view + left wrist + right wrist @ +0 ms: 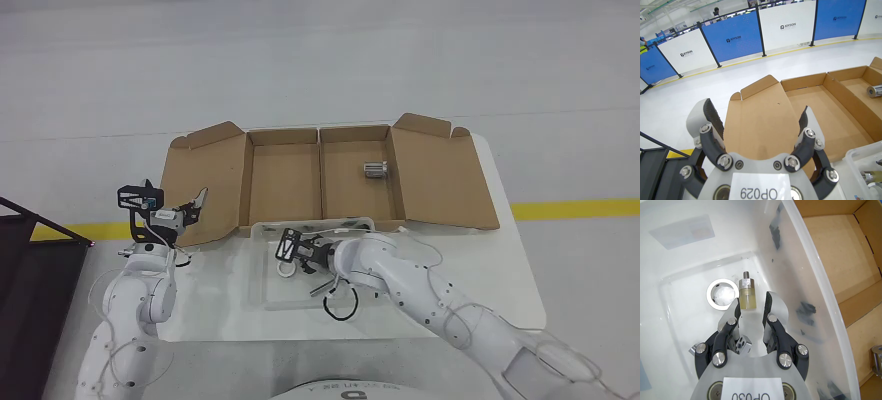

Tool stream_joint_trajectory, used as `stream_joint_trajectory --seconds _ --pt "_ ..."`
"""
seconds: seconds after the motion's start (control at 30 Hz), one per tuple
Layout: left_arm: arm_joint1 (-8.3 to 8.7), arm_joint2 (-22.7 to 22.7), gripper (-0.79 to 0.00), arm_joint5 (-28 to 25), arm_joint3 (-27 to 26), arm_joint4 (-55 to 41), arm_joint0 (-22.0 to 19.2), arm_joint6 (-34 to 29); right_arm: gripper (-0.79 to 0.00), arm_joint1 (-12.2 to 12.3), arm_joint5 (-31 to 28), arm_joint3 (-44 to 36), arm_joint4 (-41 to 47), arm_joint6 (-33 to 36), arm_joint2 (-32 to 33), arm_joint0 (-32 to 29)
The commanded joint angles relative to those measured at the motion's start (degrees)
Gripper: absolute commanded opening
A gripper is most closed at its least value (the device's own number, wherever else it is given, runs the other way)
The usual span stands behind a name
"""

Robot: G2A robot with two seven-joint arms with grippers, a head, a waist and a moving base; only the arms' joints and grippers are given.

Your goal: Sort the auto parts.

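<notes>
My right gripper (752, 303) is open inside the clear plastic bin (806, 256), its fingertips just short of a yellowish cylinder with a threaded metal stud (747, 292) lying on the bin floor. A silver metal ring (722, 294) lies beside that cylinder, partly under one finger. A small square metal block (743, 344) sits beneath the gripper. From above, the right gripper (292, 250) is over the bin (262, 290). My left gripper (761, 117) hangs open and empty over the cardboard box's left flap (757, 117). A silver cylindrical part (374, 169) lies in the box's right compartment.
The open cardboard box (285, 185) with two compartments stands behind the bin, its flaps spread to both sides. A black cable loop (340, 303) hangs from my right arm's wrist over the bin's front edge. A dark rack (30, 260) stands off the table's left edge.
</notes>
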Motion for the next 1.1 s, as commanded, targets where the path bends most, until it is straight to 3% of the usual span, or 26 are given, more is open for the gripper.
stream_joint_trajectory --seconds 0.0,0.23,0.37,0.43,0.73,1.07 --pt "0.00 0.00 0.000 0.00 0.00 0.00 0.00 0.00 -0.523 -0.32 0.50 0.49 -0.18 0.09 -0.34 0.18" --pt "0.00 0.00 0.000 0.00 0.00 0.00 0.00 0.00 -0.585 -1.29 1.00 1.83 -0.37 0.91 -1.27 0.80" --pt "0.00 0.00 0.000 0.00 0.00 0.00 0.00 0.00 -0.748 -1.68 0.38 2.70 0.00 1.31 -1.10 1.59" --pt "0.00 0.00 0.000 0.00 0.00 0.00 0.00 0.00 -0.785 -1.84 0.28 2.95 0.06 1.39 -0.98 1.82" --pt "0.00 0.00 0.000 0.00 0.00 0.00 0.00 0.00 -0.785 -1.43 -2.41 2.11 -0.12 0.58 0.77 0.88" --pt "0.00 0.00 0.000 0.00 0.00 0.00 0.00 0.00 -0.785 3.40 -9.37 -4.46 0.87 -5.12 13.90 -6.80"
